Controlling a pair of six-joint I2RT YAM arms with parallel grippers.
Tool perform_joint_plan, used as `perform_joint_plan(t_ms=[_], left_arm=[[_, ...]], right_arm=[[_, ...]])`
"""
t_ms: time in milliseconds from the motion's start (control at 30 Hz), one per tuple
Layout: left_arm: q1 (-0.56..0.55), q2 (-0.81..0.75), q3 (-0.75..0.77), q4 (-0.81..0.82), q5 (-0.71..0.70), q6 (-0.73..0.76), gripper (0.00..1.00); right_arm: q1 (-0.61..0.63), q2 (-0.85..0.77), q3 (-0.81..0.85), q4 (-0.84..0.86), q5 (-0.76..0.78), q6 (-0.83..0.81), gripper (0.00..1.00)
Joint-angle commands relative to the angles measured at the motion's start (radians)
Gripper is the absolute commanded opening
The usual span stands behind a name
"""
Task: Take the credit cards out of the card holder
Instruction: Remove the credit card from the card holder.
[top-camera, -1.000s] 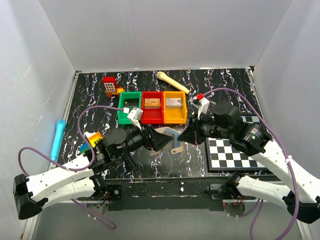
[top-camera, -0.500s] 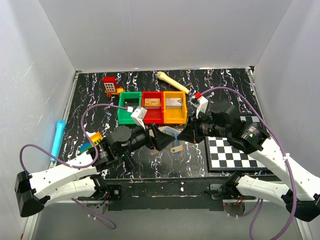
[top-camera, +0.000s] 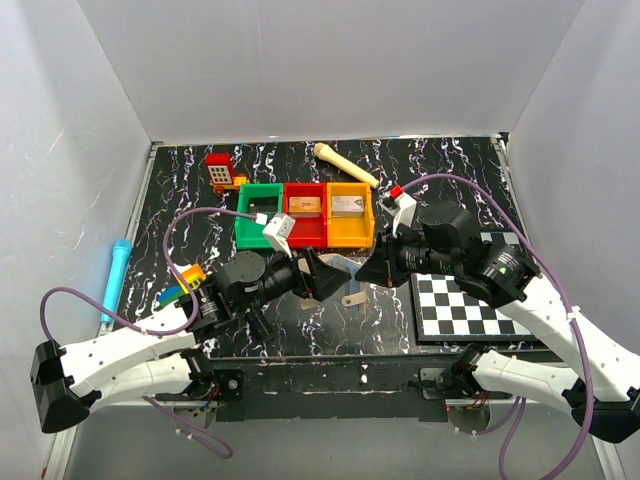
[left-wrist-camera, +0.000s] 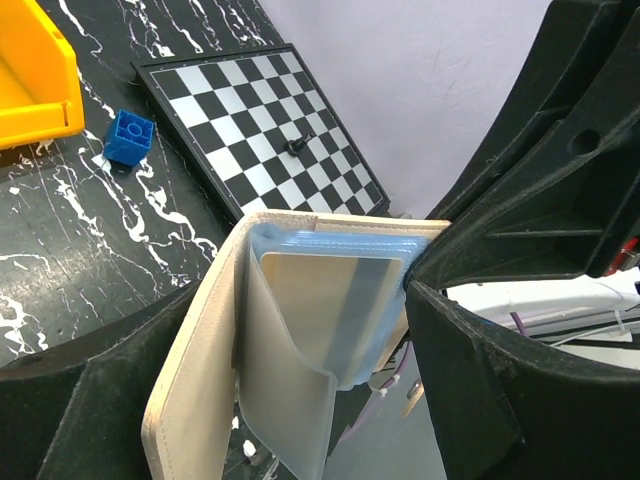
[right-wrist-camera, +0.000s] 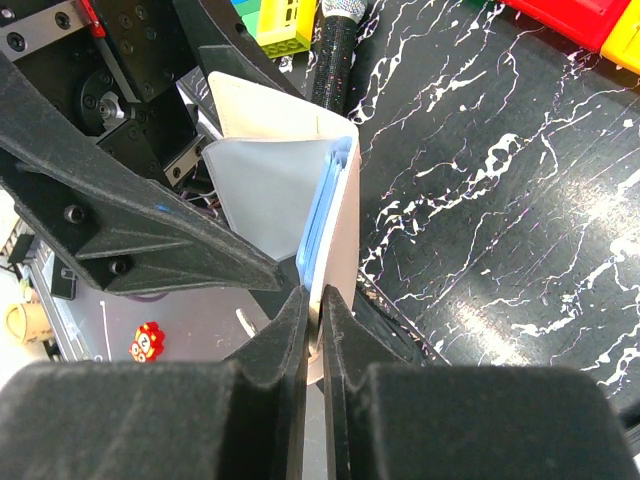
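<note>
The tan card holder (top-camera: 341, 268) hangs open above the table between my two grippers. In the left wrist view its tan cover (left-wrist-camera: 195, 370) lies against one finger, and the pale blue-grey pocket holds cards (left-wrist-camera: 335, 295). My left gripper (top-camera: 322, 276) (left-wrist-camera: 300, 305) is open around the card holder. My right gripper (top-camera: 370, 268) (right-wrist-camera: 313, 300) is shut on the thin tan edge of the card holder (right-wrist-camera: 262, 108), right beside the stacked blue card edges (right-wrist-camera: 318, 215).
Green (top-camera: 258, 214), red (top-camera: 305, 212) and yellow (top-camera: 348, 212) bins stand behind the grippers. The chequered board (top-camera: 470, 305) lies at the right, with a blue brick (left-wrist-camera: 128, 135) near it. A small tan strap hangs from the holder. A blue toy microphone lies far left.
My left gripper has moved down a little. The card holder stays held by the right gripper, in the same place as before.
</note>
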Motion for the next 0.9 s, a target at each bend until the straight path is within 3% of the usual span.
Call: perform_joint_plan(t_ms=[0, 267, 567, 667, 767, 867], left_arm=[[-0.004, 0.018, 0.043, -0.003, 0.008, 0.011, 0.78], [-0.004, 0.036, 0.049, -0.01, 0.016, 0.017, 0.73], [-0.004, -0.038, 0.014, -0.072, -0.081, 0.02, 0.47], [-0.004, -0.062, 0.009, -0.089, -0.108, 0.029, 0.47], [-0.004, -0.074, 0.012, -0.096, -0.127, 0.037, 0.66], [-0.004, -0.064, 0.018, -0.066, -0.102, 0.051, 0.72]], right_arm=[[0.005, -0.002, 0.049, 0.04, -0.018, 0.007, 0.01], [0.005, -0.002, 0.044, 0.039, -0.016, 0.004, 0.01], [0.006, -0.011, 0.047, 0.03, -0.004, -0.001, 0.01], [0.003, -0.011, 0.047, 0.03, -0.005, -0.002, 0.01], [0.005, -0.008, 0.05, 0.027, 0.007, -0.001, 0.01], [0.006, 0.013, 0.075, -0.015, 0.05, 0.004, 0.01]])
